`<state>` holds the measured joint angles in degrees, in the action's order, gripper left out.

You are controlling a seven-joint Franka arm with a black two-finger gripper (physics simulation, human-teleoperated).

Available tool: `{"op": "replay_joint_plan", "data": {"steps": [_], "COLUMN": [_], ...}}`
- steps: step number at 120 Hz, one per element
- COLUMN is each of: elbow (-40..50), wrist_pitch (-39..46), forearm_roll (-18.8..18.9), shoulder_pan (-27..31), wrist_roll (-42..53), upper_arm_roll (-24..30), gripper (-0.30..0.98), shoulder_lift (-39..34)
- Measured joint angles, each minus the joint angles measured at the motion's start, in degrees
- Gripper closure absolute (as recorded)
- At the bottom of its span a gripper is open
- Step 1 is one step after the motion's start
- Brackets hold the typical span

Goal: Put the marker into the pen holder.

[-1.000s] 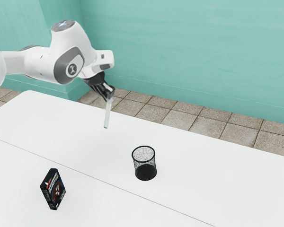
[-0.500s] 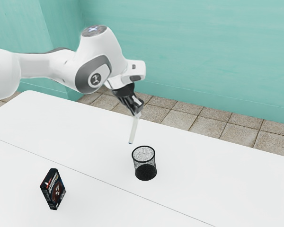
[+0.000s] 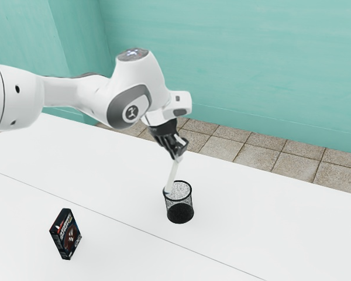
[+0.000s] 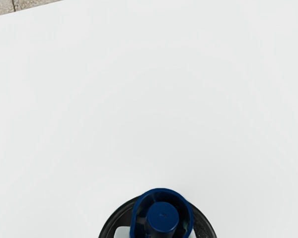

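The gripper [image 3: 177, 153] is above the pen holder, shut on the upper end of the white marker [image 3: 172, 174]. The marker slants down, and its lower tip overlaps the left part of the rim in the exterior view; whether it is inside the rim I cannot tell. The black mesh pen holder [image 3: 180, 212] stands upright on the table. In the wrist view the marker's dark blue end [image 4: 162, 217] looms large at the lower edge, with the holder's black rim [image 4: 120, 214] curving behind it.
A small dark box [image 3: 66, 233] stands on the white table [image 3: 117, 187], toward the exterior view's lower left, well apart from the holder. The table's far edge runs behind the arm, with tiled floor and a green wall beyond.
The gripper has carried the marker toward the exterior view's right and downward, from above the open table to the pen holder's rim. The holder and box have stayed put.
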<state>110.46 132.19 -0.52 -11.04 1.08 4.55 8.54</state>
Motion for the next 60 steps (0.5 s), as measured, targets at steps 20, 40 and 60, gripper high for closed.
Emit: {"op": "replay_joint_plan", "data": {"steps": [20,40,60], "elbow": [-1.67,-2.21,-1.74], "wrist_pitch": [1.13,4.14,6.56], "forearm_roll": [0.07,-0.06,-0.39], "shoulder_pan": [-0.03,-0.38,-0.52], "wrist_roll": [-0.91,-1.54,-2.15], "upper_arm_roll": [0.0,0.08,0.08], "gripper": [0.71,0.72,0.72], "shoulder_lift": [0.64,2.44,2.92]}}
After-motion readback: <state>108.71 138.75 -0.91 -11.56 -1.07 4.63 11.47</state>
